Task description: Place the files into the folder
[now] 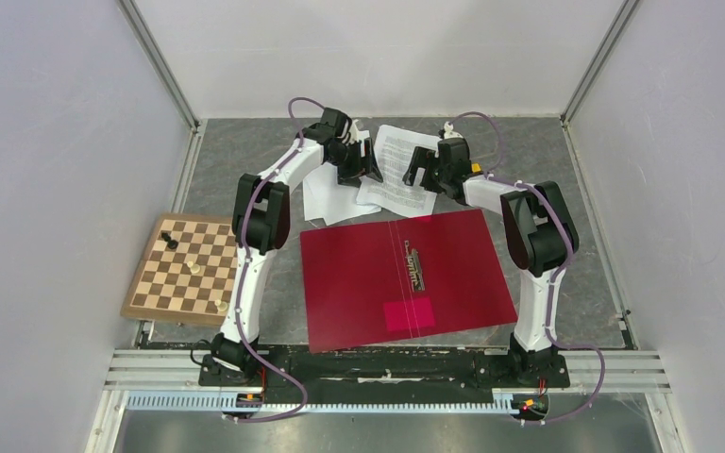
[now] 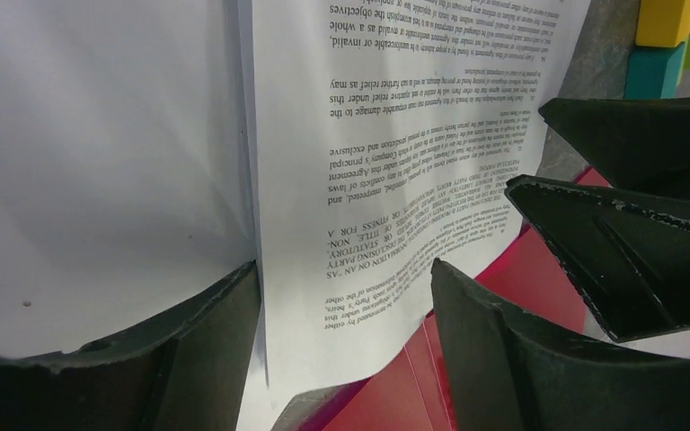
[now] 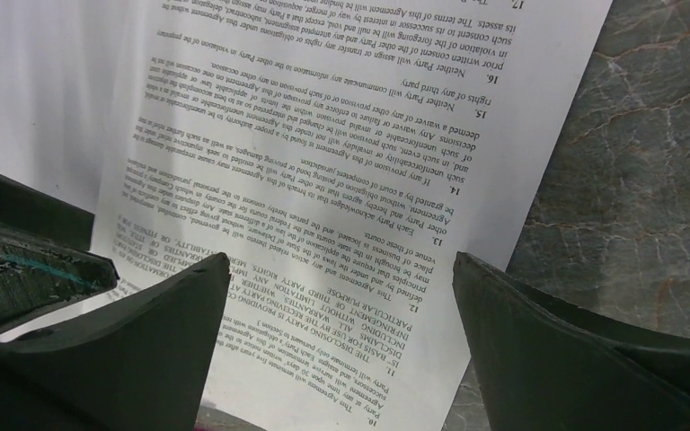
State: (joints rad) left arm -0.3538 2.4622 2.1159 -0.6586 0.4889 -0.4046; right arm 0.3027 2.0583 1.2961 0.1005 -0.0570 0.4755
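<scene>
Folder lies open flat, clip up, ready to receive; the files sit fanned just past its far edge, the printed sheet lapping it. Left gripper and right gripper hang over those sheets beyond that edge, jaws spread wide and gripping nothing. I'd guess they straddle the printed sheet to drag it in.

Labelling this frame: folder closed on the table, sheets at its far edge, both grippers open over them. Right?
No: the folder lies open, its metal clip and pink square showing in the top view. The sheets do lie at its far edge, left gripper and right gripper open over them.
</scene>
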